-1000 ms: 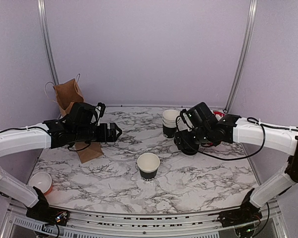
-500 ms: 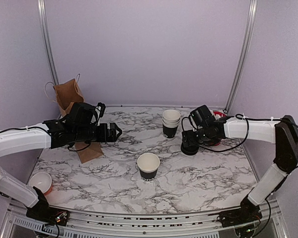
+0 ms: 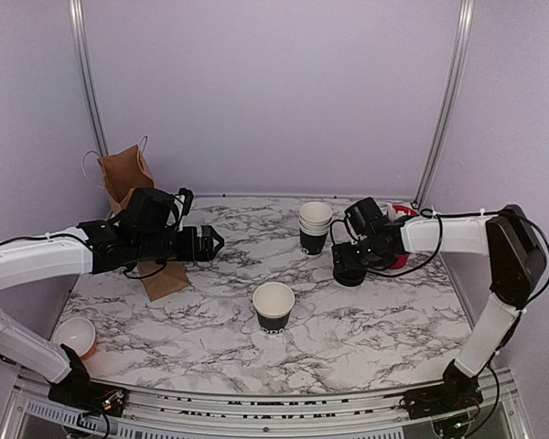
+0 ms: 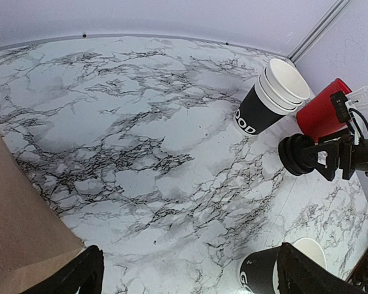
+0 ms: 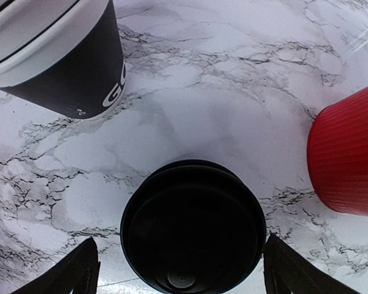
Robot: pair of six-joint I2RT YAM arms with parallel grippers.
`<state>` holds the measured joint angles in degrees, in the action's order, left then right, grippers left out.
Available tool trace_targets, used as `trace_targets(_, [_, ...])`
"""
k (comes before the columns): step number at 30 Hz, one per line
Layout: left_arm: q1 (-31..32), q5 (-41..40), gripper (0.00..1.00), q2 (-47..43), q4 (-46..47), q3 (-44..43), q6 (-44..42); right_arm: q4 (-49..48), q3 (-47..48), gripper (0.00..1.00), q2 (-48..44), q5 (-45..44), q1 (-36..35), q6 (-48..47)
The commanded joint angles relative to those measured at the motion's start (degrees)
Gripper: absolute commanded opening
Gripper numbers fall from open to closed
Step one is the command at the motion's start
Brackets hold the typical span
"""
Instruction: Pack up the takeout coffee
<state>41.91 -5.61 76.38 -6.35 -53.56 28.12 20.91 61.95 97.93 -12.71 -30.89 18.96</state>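
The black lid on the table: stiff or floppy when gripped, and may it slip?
Probably light and slightly bendable: the lid looks like thin moulded plastic. Lying flat, it should not roll. Its smooth round rim may slip.

Pretty plain setup: white marble-look table point(image 3: 375, 320) with grey veins, boxed in by lavender walls point(image 3: 274, 91). One metal post point(image 3: 84, 82) stands at 11 o'clock, a second post point(image 3: 448, 91) at 1, and an aluminium rail point(image 3: 256, 402) runs along 6. Soft, even light.

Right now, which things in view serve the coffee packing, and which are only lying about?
For the job: black cup, black lid, brown paper bag.
Lying about: stack of nested cups, red cup, cup at near left corner.
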Motion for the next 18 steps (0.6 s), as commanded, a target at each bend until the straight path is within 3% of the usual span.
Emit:
trace_targets(1, [-0.34,-0.55,0.99,-1.43,-1.3,-0.84,0.3,-1.22,2.22,0.9,1.52,-1.08,0.22,0.72])
trace_targets(18, [-0.51,-0.5,0.99,-1.32,-1.46,-1.2,0.24,-0.69,1.98,0.78,4.11,-3.37,0.13,0.94])
